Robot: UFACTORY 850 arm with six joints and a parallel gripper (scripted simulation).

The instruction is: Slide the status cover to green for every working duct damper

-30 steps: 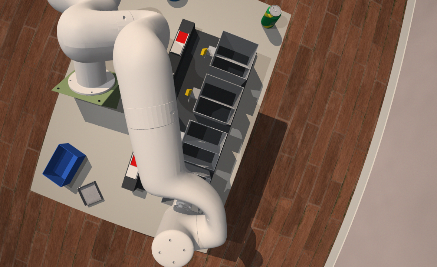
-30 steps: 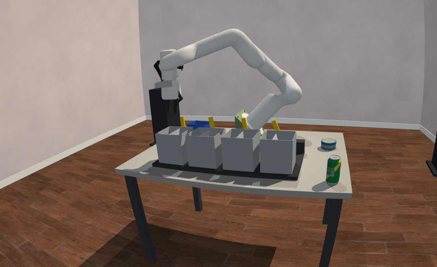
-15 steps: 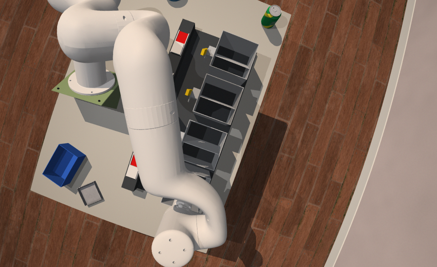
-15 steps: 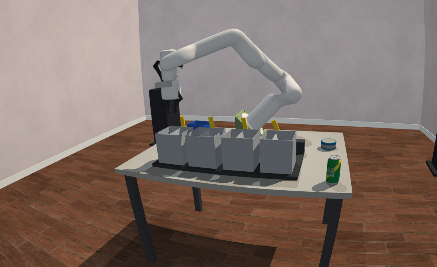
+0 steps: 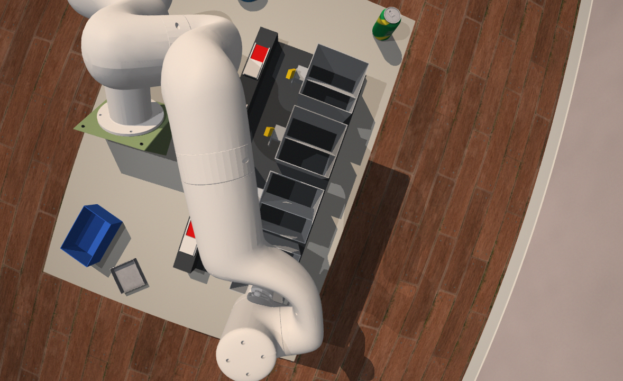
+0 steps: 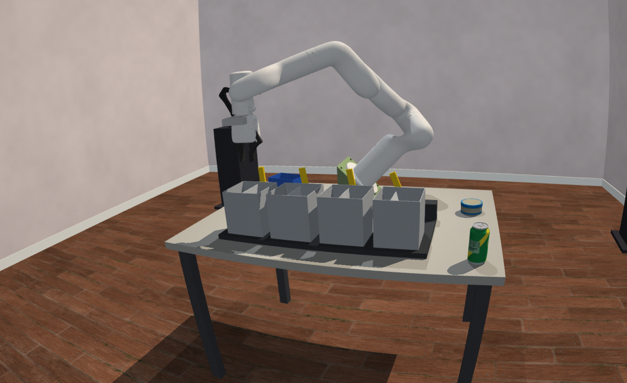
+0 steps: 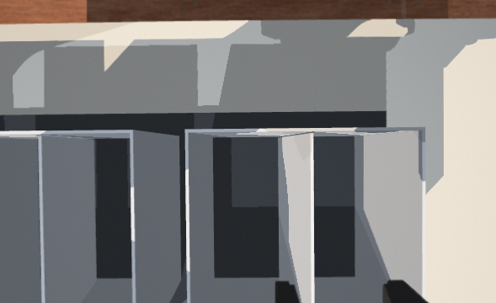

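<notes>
Four grey open-topped dampers stand in a row on a black base (image 5: 275,101) (image 6: 427,214): one (image 5: 335,78) (image 6: 398,218), a second (image 5: 311,139) (image 6: 344,216), a third (image 5: 290,206) (image 6: 289,214), and the end one (image 6: 246,209) (image 7: 296,202), mostly hidden by the arm in the top view. Yellow levers (image 5: 291,73) (image 5: 269,131) (image 6: 261,173) stick up behind them. Two sliders (image 5: 258,59) (image 5: 189,236) show red beside white covers; the arm hides the others. My gripper (image 6: 249,155) (image 7: 340,292) is open and empty, hanging above the end damper's lever side.
A green can (image 5: 386,23) (image 6: 477,242) and a round tin (image 6: 471,206) stand near one table end. A blue bin (image 5: 91,234) (image 6: 285,178) and a small grey tray (image 5: 129,275) lie near the other. A black pedestal (image 6: 227,157) stands behind the table.
</notes>
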